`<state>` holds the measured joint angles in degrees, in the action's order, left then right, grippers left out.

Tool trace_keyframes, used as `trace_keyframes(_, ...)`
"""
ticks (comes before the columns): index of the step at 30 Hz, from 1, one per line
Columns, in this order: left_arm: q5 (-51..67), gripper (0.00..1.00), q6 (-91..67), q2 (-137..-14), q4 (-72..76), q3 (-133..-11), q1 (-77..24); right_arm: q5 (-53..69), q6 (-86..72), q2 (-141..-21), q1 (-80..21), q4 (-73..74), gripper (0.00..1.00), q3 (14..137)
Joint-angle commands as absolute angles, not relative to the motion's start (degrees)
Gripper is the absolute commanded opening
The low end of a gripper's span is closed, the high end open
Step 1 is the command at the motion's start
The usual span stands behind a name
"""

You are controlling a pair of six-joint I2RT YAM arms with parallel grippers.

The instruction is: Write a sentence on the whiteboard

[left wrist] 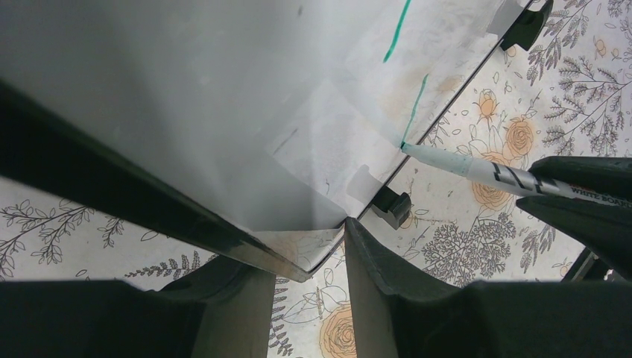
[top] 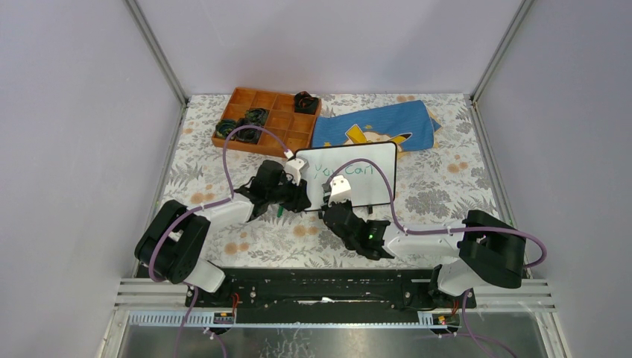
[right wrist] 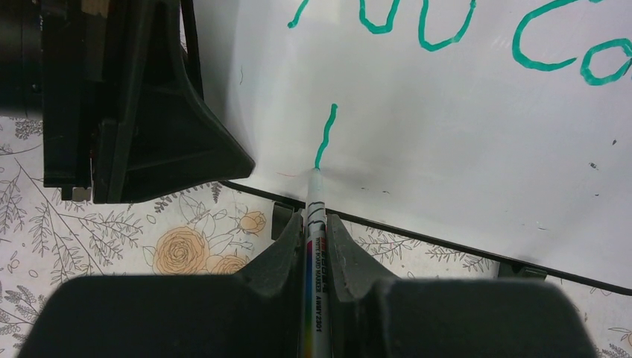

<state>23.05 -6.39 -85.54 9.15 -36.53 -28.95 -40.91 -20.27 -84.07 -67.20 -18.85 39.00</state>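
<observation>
The whiteboard (top: 369, 160) stands upright mid-tabletop (top: 447, 194), just in front of a blue cloth (top: 387, 127). The left end effector (left wrist: 305, 253) is closed partway on the board's lower corner frame, steadying it. The right end effector (right wrist: 314, 227) is pinched narrow around a green marker (right wrist: 311, 283). The marker's tip seems to touch the white surface at the foot of a short vertical stroke (right wrist: 325, 134). The sentence (top: 344, 171) has its first line, "You can", written, so the second line is just beginning. The next move probably calls for lifting and re-placing the tip to shape the letter with even pressure, while the left grip braces the board against the push.
</observation>
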Motion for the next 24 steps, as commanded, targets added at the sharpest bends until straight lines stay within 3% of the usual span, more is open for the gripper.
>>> trace_keyframes(1,22.59,0.43,-4.50,-84.51,9.50,-37.66,-30.06,-42.78,-20.17,-84.37,-67.41,-19.02,0.00,40.58)
trace_keyframes(24,22.54,0.43,-4.31,-84.38,9.40,-37.65,-30.23,-41.02,-17.32,-87.84,-67.34,-18.29,0.00,45.35)
